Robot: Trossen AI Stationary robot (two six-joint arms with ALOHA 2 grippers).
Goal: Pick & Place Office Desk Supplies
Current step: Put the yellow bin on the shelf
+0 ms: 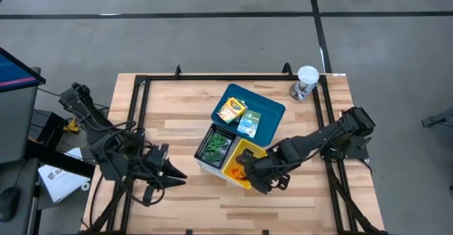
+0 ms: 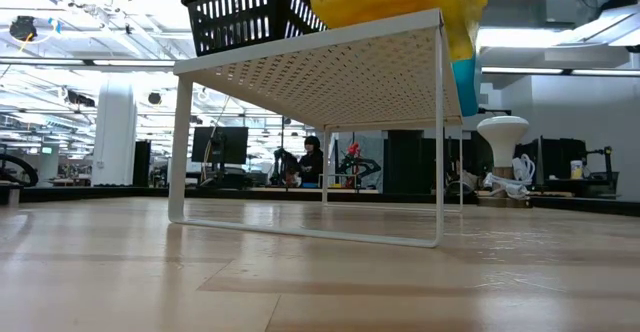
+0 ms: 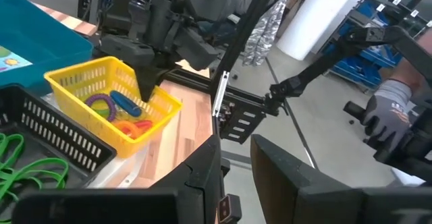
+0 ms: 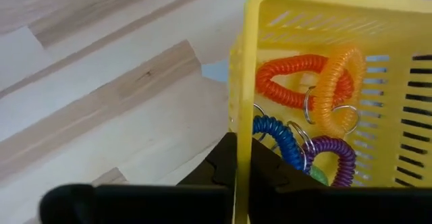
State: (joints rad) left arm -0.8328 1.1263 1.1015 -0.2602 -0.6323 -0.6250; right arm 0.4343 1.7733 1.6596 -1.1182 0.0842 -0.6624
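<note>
A yellow basket (image 1: 235,165) holds coiled loops: red-orange (image 4: 297,82), orange (image 4: 341,89), blue (image 4: 277,133) and purple (image 4: 337,160). My right gripper (image 4: 241,150) is shut on its wall. Beside it, a black basket (image 1: 212,141) holds green loops (image 3: 27,170). Both baskets are on a white perforated stand (image 2: 330,72). A crayon box (image 1: 231,110) and a white and light blue card box (image 1: 249,124) lie in the blue tray (image 1: 272,106) behind. My left gripper (image 1: 180,175) hovers left of the baskets, open, with nothing between its fingers (image 3: 202,183). My right gripper pinches the yellow basket's side wall at its rim (image 4: 244,109), on the side toward the table's near right. One finger is inside the basket and one outside. The fingers come from above, slanting down. The basket stays upright; whether its bottom rests on the stand I cannot tell.
A clear cup with a white lid (image 1: 306,81) stands at the table's far right corner. A black frame rail (image 1: 138,115) runs around the tabletop. Bare wood lies along the near edge (image 1: 233,207) and on the left. A gloved hand (image 3: 391,116) shows beyond the table.
</note>
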